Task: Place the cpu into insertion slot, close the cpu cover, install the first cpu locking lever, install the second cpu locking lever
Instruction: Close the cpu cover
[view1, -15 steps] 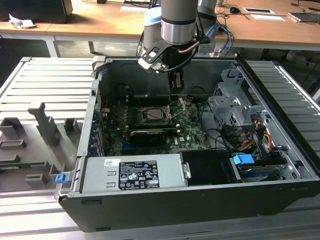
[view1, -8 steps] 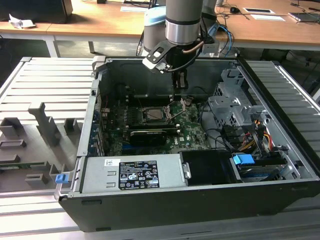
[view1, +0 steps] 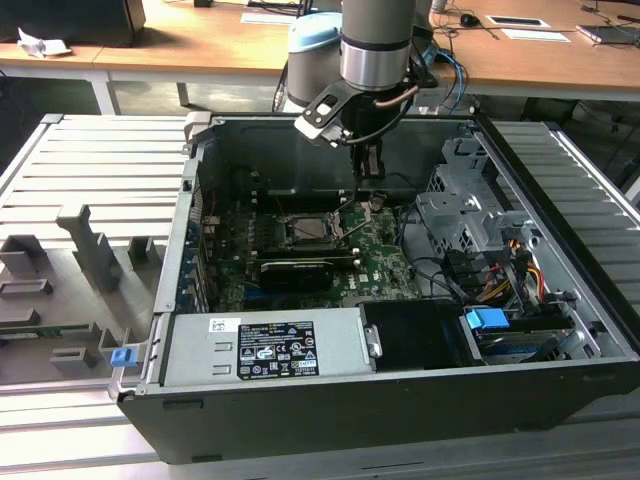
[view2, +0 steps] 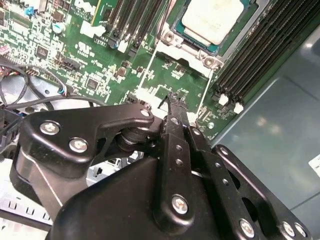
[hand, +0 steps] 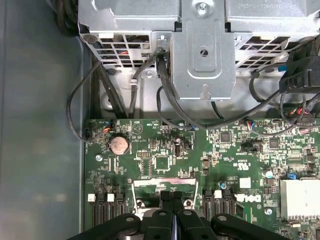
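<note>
The cpu (view2: 212, 20), a silvery square, lies in its socket on the green motherboard (view1: 370, 262), and the socket (view1: 308, 230) sits mid-board in the exterior view. The cpu cover (view2: 175, 47), a grey metal frame, stands open at the socket's edge. A thin metal lever (view2: 161, 27) runs along one side of the socket. My gripper (view2: 176, 97) is shut with nothing in it. It hangs just above the board beside the cover's edge (hand: 162, 184), a short way off the socket. The gripper (view1: 372, 182) stands toward the exterior view's right of the socket, and its black fingers meet in the first wrist view (hand: 172, 194).
A metal drive cage (hand: 202, 45) with black cables (hand: 165, 100) stands close beyond the gripper. Memory slots (view2: 260, 45) flank the socket. A coin battery (hand: 119, 145) and heatsink (hand: 300, 197) sit on the board. The power supply (view1: 265, 345) and the case walls (view2: 270, 130) hem the board in.
</note>
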